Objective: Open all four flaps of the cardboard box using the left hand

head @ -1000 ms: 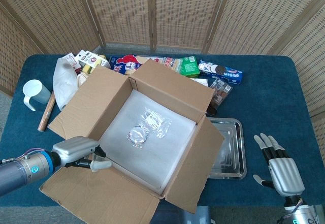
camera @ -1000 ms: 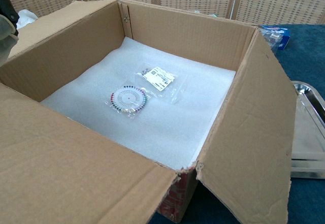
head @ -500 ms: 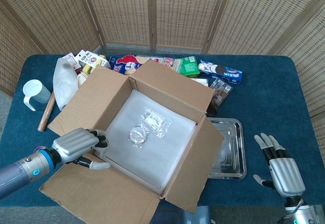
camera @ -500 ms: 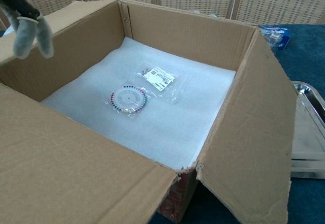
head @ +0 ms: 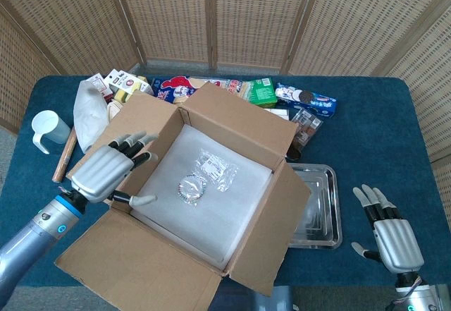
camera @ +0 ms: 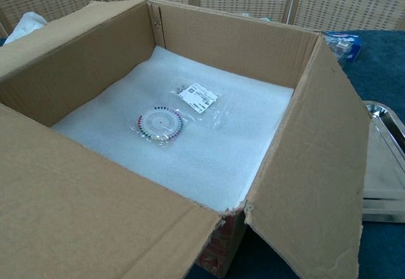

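Observation:
The cardboard box (head: 106,142) stands in the middle of the blue table with its flaps folded outward. White foam lines its floor (camera: 209,140), and on it lie a round pin wheel (camera: 160,123) and a small clear bag (camera: 198,98). My left hand (head: 107,172) hovers above the box's left wall, fingers spread, holding nothing. It does not show in the chest view. My right hand (head: 390,232) hovers open above the table at the front right, away from the box.
A metal tray (head: 330,205) lies right of the box. Snack packets (head: 304,99) and cartons line the back. A white bag (head: 89,110), a white mug (head: 46,129) and a wooden stick (head: 64,156) sit at the left.
My left hand has moved from above the front-left flap back over the box's left wall, its fingers spreading. It has left the chest view. The right hand stays put.

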### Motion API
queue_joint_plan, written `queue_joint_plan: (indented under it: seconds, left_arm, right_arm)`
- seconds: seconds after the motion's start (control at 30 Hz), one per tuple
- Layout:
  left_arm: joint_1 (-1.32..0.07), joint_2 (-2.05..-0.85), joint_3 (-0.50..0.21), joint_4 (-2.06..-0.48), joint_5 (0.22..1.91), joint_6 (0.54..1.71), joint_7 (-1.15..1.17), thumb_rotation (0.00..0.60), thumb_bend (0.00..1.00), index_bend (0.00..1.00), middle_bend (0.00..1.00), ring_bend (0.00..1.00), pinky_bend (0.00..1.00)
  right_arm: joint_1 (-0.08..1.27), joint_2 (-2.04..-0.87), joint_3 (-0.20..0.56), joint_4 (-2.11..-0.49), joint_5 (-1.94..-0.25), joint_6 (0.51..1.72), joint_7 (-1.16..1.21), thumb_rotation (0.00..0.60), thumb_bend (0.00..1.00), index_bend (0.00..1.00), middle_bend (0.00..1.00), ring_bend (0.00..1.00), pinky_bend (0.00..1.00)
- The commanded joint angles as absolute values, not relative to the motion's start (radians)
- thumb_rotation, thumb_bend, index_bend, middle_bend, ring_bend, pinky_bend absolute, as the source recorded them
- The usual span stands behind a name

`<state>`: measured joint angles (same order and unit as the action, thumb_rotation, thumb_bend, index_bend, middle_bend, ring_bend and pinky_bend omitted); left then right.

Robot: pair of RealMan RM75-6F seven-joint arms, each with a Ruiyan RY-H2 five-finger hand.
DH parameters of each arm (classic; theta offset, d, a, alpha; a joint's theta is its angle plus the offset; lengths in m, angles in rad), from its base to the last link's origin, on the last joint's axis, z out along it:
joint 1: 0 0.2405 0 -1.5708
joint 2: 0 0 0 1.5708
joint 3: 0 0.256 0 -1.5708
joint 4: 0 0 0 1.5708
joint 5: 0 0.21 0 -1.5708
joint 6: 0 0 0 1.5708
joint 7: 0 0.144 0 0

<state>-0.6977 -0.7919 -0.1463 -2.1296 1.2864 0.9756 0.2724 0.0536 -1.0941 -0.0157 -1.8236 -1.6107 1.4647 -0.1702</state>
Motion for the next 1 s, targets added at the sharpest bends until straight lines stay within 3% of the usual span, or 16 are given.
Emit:
queue_joint_plan:
  seconds: [0.03,0.33,0.43,0.5,0.57,0.7,1.0]
  left_arm:
    - [-0.680,-0.834,-0.158,-2.094,1.262,1.018,0.318,0.160,0.00,0.21,0.00,0.00,0.15]
    - [-0.680,-0.868,-0.194,-2.037,1.228,1.084,0.367,0.309,0.00,0.18,0.00,0.00,0.15]
    - [-0.674,-0.865,-0.205,-2.003,1.253,1.119,0.381,0.420,0.00,0.15,0.00,0.00,0.14]
    - [-0.666,-0.864,-0.204,-1.987,1.270,1.131,0.376,0.547,0.00,0.10,0.00,0.00,0.12]
    - [-0.656,-0.862,-0.200,-1.973,1.283,1.143,0.372,0.597,0.00,0.06,0.00,0.00,0.10]
    - [-0.612,-0.854,-0.193,-1.938,1.308,1.208,0.370,0.600,0.00,0.00,0.00,0.00,0.09]
    - [-0.499,-0.824,-0.165,-1.866,1.337,1.316,0.268,0.600,0.00,0.00,0.00,0.00,0.07]
  right_arm:
    - [0.054,-1.095,-0.016,-1.823,-1.612,1.465,-0.172,0.600,0.00,0.00,0.00,0.00,0.22]
    - [0.055,-1.096,-0.014,-1.821,-1.607,1.461,-0.171,0.600,0.00,0.00,0.00,0.00,0.22]
    - [0.056,-1.096,-0.013,-1.820,-1.605,1.460,-0.170,0.600,0.00,0.00,0.00,0.00,0.22]
    - [0.056,-1.096,-0.014,-1.821,-1.606,1.461,-0.170,0.600,0.00,0.00,0.00,0.00,0.22]
    - [0.056,-1.096,-0.014,-1.821,-1.607,1.461,-0.171,0.600,0.00,0.00,0.00,0.00,0.22]
    - [0.054,-1.095,-0.014,-1.822,-1.610,1.467,-0.168,0.600,0.00,0.00,0.00,0.00,0.22]
    - [0.054,-1.097,-0.009,-1.815,-1.611,1.472,-0.168,0.600,0.00,0.00,0.00,0.00,0.22]
